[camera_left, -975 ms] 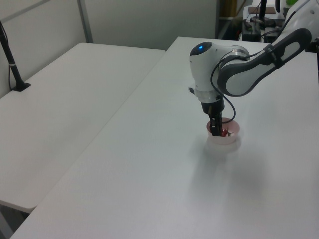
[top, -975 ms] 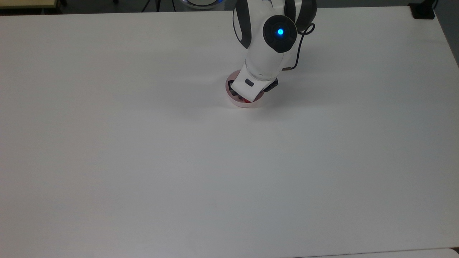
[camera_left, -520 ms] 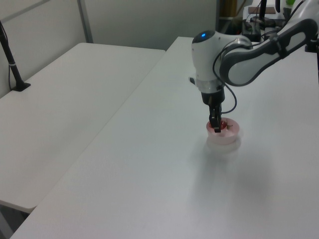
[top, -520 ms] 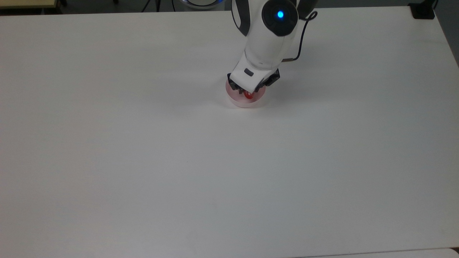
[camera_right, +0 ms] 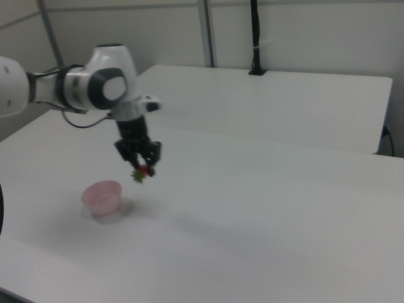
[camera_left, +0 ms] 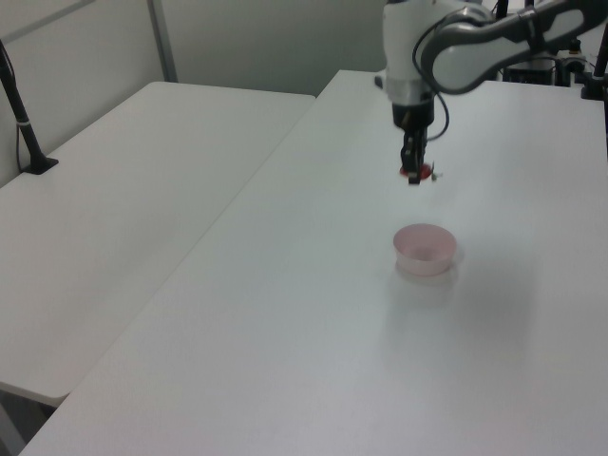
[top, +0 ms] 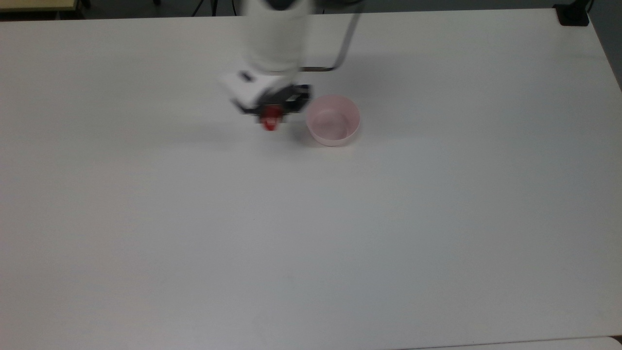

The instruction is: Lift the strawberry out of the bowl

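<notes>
**Red strawberry held clear of its pink bowl**

Red and glossy, the small strawberry (top: 270, 120) with its dark leafy cap hangs pinched between the two black fingers of the robot's hand (top: 271, 116), lifted above the white worktop (top: 311, 233). In the top view, hand and fruit sit just to the left of the small round pale pink translucent plastic bowl (top: 333, 120), apart from its rim. The left view places the strawberry (camera_left: 414, 174) beyond and above the bowl (camera_left: 425, 249), with open air between them. In the right view, the strawberry (camera_right: 141, 172) dangles to the right of the bowl (camera_right: 102, 197) and higher than its rim, cap pointing down. The bowl stands upright on the worktop. The white and grey arm (camera_left: 456, 47) reaches down to the hand (camera_left: 412, 173) from the far side.
</notes>
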`<state>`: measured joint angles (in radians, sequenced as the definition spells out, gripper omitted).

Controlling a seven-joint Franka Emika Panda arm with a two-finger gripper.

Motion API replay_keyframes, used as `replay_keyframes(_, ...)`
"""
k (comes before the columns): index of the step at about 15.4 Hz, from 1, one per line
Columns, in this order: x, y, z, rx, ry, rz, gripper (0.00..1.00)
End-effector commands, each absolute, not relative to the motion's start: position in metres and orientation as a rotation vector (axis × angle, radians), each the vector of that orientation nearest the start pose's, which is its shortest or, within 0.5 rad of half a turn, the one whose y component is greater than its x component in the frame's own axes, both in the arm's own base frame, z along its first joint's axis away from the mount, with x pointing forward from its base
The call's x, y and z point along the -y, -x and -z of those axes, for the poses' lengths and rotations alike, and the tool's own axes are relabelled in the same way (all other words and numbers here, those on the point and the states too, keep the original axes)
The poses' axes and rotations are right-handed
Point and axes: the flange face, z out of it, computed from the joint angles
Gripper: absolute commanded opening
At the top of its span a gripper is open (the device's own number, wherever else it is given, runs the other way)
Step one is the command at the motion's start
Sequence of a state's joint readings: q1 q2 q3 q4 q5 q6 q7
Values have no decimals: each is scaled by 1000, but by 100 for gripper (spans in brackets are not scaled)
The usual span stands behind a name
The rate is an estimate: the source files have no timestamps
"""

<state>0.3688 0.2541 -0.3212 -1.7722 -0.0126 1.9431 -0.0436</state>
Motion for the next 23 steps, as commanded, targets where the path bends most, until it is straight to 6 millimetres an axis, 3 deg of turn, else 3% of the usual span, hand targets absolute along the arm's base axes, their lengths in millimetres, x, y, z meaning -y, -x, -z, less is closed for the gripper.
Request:
replay_keyframes(1,56,-617,-393,122,3247,-119,47)
replay_keyframes(3,90,-616,-373,88,3257,-133,47)
replay_keyframes(7,99,-613,-328,93,3274,-209,50)
replay_keyframes(8,99,-609,-322,95,3271,-219,56)
replay_keyframes(10,101,-608,-327,88,3271,-209,89)
replay_keyframes(11,102,-610,-340,79,3270,-182,100)
replay_keyframes(13,102,-605,-381,39,3255,-109,100)
replay_keyframes(17,80,-596,-507,-167,3200,26,100)
replay_keyframes(19,66,-587,-555,-190,3179,40,100)
replay_keyframes(21,52,-572,-581,-158,3173,20,100)
replay_keyframes(23,42,-562,-591,-123,3172,-9,100)
